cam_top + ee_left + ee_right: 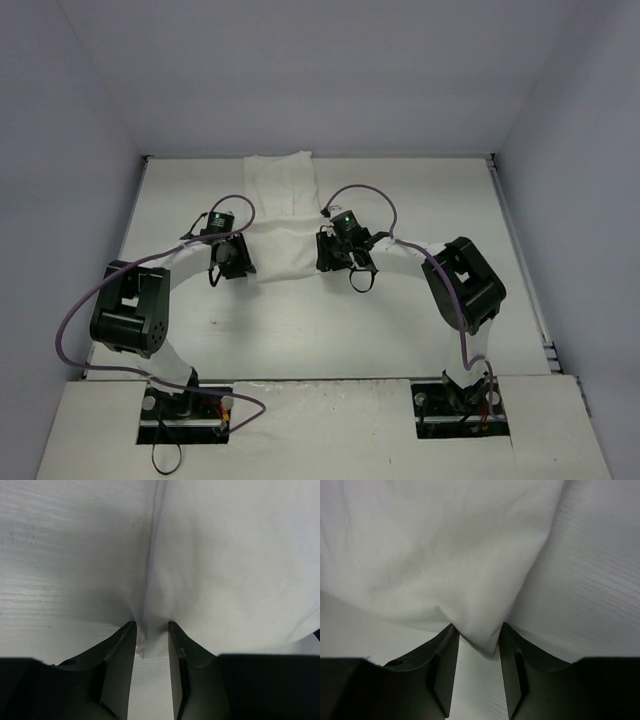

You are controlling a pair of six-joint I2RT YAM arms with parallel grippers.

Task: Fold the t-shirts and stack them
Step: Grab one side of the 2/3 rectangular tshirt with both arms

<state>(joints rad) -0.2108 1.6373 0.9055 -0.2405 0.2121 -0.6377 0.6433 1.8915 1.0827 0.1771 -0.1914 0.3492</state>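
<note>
We saw grey walls (80,100) enclosing the white desk (400,320) on three sides, and a purple cable (70,320) looping over each arm. One white shirt (280,200) lay at mid-desk, reaching the far edge. The left end effector (152,628) pinched its near left corner; the right end effector (476,630) pinched its near right corner.

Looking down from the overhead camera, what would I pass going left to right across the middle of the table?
Left arm's black elbow block → left fingers pinching the fabric → white cloth t-shirt → right fingers pinching its other edge → right arm's black elbow block.
</note>
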